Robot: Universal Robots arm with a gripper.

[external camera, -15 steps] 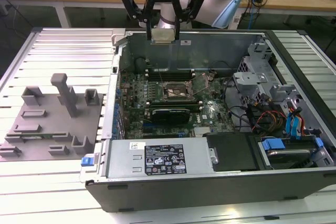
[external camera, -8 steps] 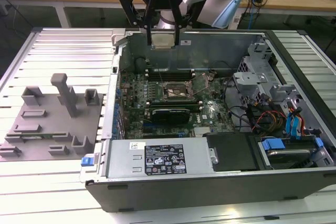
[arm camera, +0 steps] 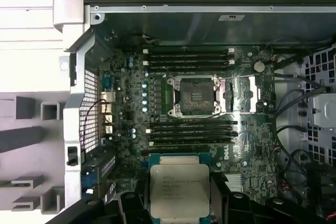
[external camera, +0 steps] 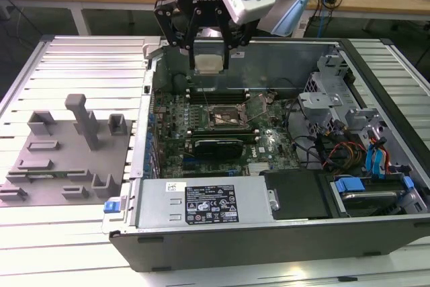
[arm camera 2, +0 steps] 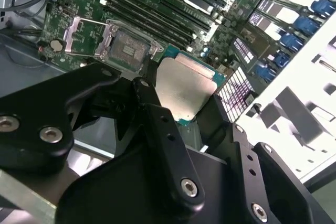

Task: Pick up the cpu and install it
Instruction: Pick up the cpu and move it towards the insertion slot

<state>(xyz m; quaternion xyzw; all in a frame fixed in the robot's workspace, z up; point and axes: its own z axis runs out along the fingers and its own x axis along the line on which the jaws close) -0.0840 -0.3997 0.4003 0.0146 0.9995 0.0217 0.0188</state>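
cpu [external camera: 208, 64]: gripped flat, metal top up, in the air above the motherboard [external camera: 272, 147]
gripper [external camera: 209, 57]: closed on the cpu's two sides
socket [external camera: 227, 117]: lid open, below the cpu, apart from it
fixture tray [external camera: 60, 162]: outside the case [external camera: 282, 243], on the exterior view's left

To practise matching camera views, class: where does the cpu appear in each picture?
Exterior view: cpu in the fingers, above the open case.
Second wrist view: cpu close beside the socket.
First wrist view: cpu across memory slots from the socket.
Shared landmark: the open socket.

Little legible: print on the power supply label [external camera: 209, 208] and the cpu [arm camera: 179, 190] is unreadable.
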